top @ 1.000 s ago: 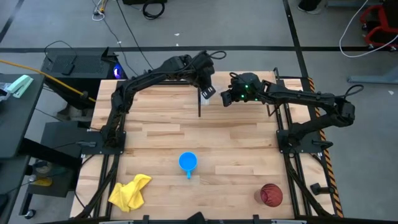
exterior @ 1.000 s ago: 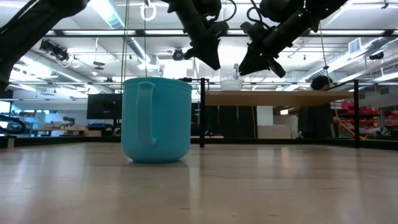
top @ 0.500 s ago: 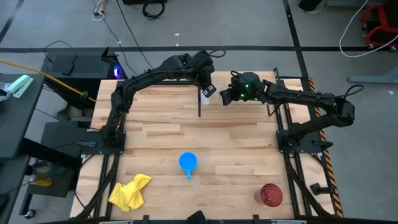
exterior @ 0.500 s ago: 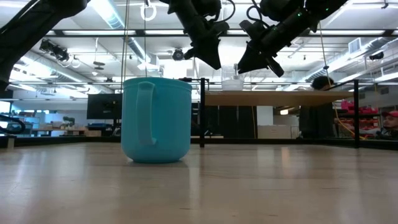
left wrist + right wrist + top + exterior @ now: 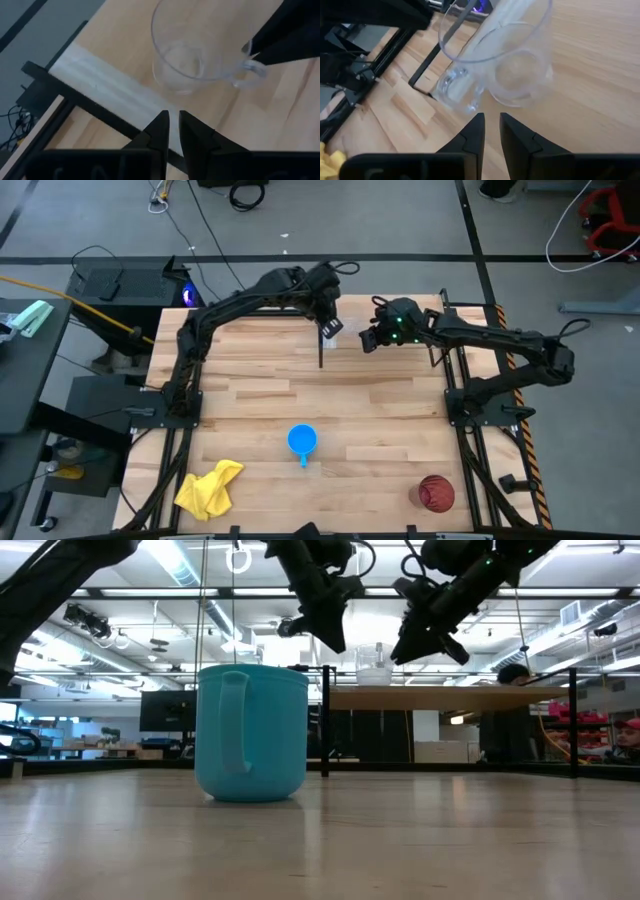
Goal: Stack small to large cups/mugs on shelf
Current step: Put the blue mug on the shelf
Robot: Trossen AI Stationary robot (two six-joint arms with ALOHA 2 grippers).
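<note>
Left gripper (image 5: 333, 328) and right gripper (image 5: 372, 340), each with fingers narrowly parted and holding nothing, hover either side of the clear cup (image 5: 373, 667) standing on the shelf (image 5: 440, 697) at table's 12 o'clock (blue mug (image 5: 302, 441) at centre-6, red tumbler (image 5: 435, 493) at 4).

clear cup (image 5: 192, 55) | bright blue mug (image 5: 302, 441) | dark red tumbler (image 5: 436, 493) | yellow cloth (image 5: 208, 487) | light wood shelf (image 5: 440, 697)

You've got a clear, glossy plastic cup (image 5: 505, 65) on the shelf's (image 5: 220, 120) pale, smooth wood; beyond, a matt blue mug (image 5: 302, 440).
</note>
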